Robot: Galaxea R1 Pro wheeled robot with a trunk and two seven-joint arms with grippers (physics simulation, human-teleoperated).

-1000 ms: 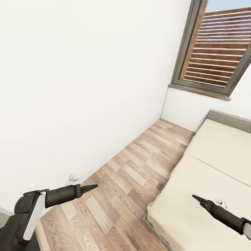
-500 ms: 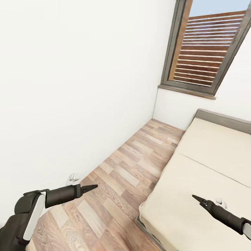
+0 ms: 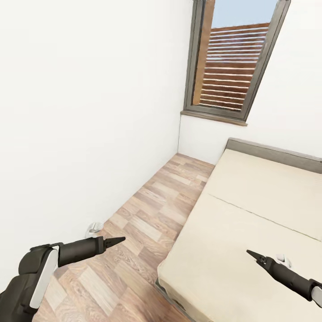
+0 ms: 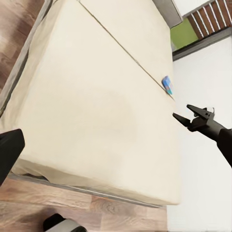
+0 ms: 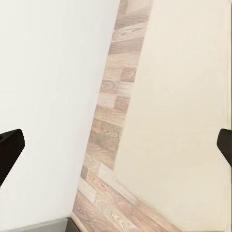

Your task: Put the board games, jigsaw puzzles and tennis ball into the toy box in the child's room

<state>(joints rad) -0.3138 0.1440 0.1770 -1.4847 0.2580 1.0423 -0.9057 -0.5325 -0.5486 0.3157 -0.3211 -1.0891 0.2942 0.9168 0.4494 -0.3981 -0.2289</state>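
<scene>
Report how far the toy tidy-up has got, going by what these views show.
Nothing looks done yet. Both the left end effector and the right end effector carry nothing; the left looks open, the right shows parted tips in the left wrist view. In hand: the robot faces the bed beside the wood floor. One small blue board game lies on the mattress, ungrasped. Everything remains to be boxed.

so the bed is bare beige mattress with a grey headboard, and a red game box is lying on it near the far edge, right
Not quite: the game box on the bed is blue, not red, as the left wrist view shows. The rest holds: the mattress is plain beige, the headboard is grey, and the box lies near the far edge.
</scene>
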